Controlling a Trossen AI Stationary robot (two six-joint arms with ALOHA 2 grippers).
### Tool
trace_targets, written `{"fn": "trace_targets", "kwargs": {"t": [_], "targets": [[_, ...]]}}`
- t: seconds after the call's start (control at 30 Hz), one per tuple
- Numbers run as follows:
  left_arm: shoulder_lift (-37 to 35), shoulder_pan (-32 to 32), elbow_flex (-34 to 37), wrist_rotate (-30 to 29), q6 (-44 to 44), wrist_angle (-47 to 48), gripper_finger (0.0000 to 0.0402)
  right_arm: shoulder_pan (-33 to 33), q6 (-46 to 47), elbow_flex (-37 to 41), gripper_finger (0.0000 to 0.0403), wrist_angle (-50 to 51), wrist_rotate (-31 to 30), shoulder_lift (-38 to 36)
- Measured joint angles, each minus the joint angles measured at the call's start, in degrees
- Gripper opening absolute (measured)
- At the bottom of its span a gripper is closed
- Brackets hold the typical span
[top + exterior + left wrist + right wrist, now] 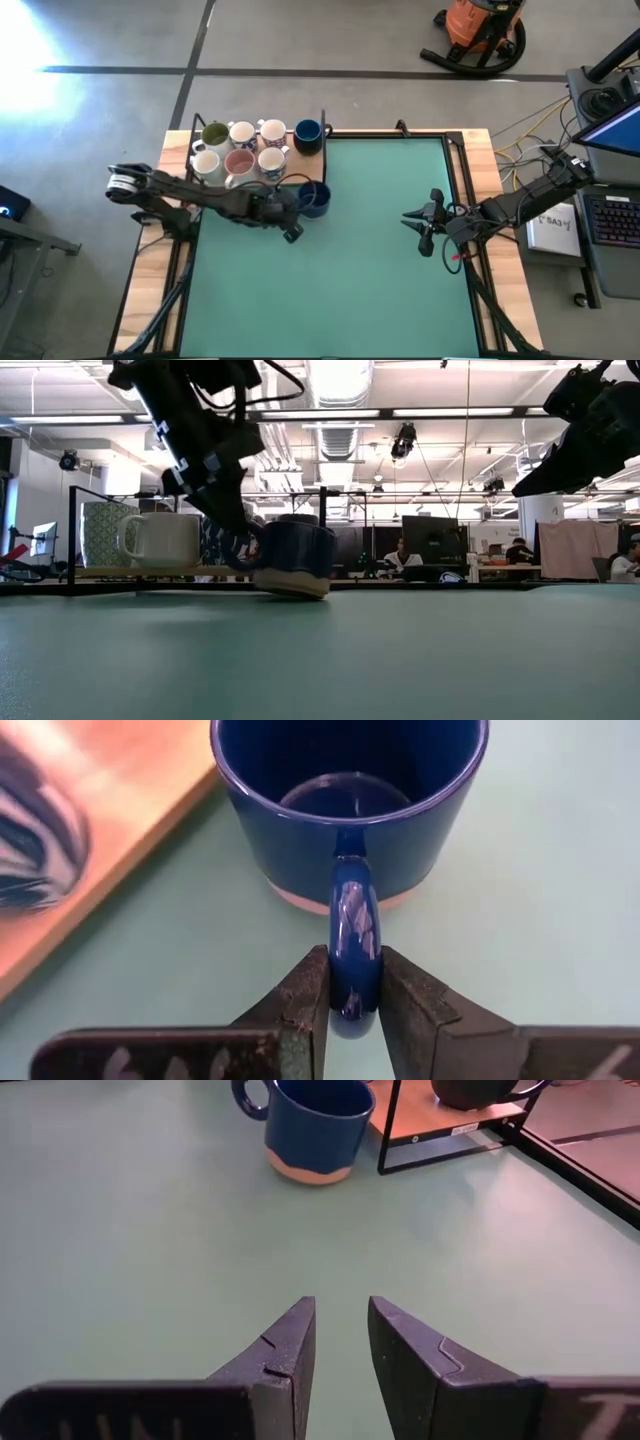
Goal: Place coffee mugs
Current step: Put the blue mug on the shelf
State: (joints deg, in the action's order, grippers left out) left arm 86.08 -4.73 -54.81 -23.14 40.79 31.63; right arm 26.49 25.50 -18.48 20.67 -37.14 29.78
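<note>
Because the wooden tray (pixel 200 150) at the table's far left corner already carries six mugs and a navy one (pixel 308 131) at its right end, the remaining navy mug (pixel 314 198) is held low over the green mat just beside it, apparently next to go up. The left claw (pixel 352 982) pinches that mug's handle (pixel 355 935), a grip that likely keeps the cup steady; in the low view it looks slightly tilted. Well to the right, the right claw (pixel 341 1342) hovers empty, fingers narrowly parted, probably waiting clear.
</note>
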Motion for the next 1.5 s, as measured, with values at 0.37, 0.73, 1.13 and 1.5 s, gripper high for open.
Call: {"fn": "trace_targets", "kwargs": {"t": [0.37,0.73,1.13,1.5], "targets": [[-2.25,-2.64,1.52,-2.68,2.84,1.56,0.0051,0.02,0.0,0.0,0.0086,0.02,-0.01,0.0],[-0.58,-3.02,2.36,0.06,7.99,0.88,0.0112,0.0,0.0,0.0,0.0086,0.02,-0.01,0.0],[3.03,-3.74,2.45,-0.45,16.74,1.1,0.0134,0.02,-0.01,0.0,0.0086,0.02,0.01,0.0],[5.55,-3.9,2.32,-3.62,15.55,-0.14,0.0036,0.0,-0.01,0.0,0.0086,0.02,0.0,0.0]]}}
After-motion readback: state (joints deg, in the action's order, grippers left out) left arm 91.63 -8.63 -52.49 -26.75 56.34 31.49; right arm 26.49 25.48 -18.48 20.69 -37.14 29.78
